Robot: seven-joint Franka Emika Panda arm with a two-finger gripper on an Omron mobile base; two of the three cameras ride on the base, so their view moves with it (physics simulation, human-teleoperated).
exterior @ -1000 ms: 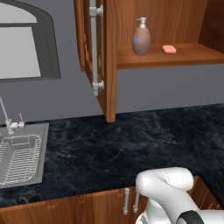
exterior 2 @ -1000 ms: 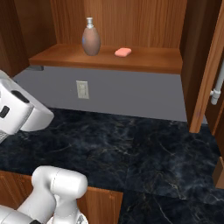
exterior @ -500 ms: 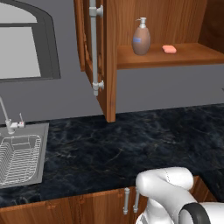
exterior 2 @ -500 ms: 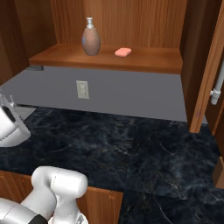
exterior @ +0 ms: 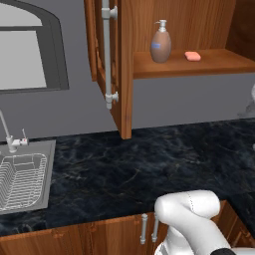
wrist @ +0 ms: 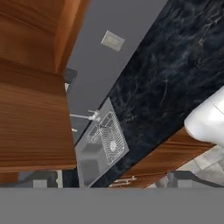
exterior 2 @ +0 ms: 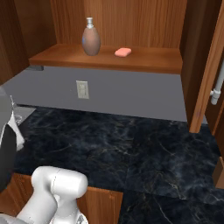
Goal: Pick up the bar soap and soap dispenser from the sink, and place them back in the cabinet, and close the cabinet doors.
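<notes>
The brown soap dispenser [exterior: 161,43] [exterior 2: 91,40] stands upright on the cabinet's inner shelf [exterior: 209,64] [exterior 2: 148,63]. The salmon bar soap [exterior: 192,56] [exterior 2: 123,52] lies flat just to its right, apart from it. Both cabinet doors hang open: the left one [exterior: 122,74] with its long silver handle [exterior: 106,50], and the right one [exterior 2: 211,65]. The grey sink [exterior: 42,164] [wrist: 100,151] with its wire rack sits at the counter's left. My gripper [wrist: 113,180] is open and holds nothing. It looks down from high up at the sink and counter, away from the shelf.
Black marble counter [exterior: 149,159] [exterior 2: 131,144] runs under the cabinet. A wall outlet [exterior 2: 82,89] [wrist: 113,40] sits below the shelf. A window [exterior: 25,55] is above the sink. Low wooden cupboards [exterior: 99,236] front the counter. Reddish cabinet wood [wrist: 35,109] is close by the hand.
The arm has swung toward the left edge of the right base view, and a white blur has come in at the right edge of the left base view. Dispenser and bar soap have not moved.
</notes>
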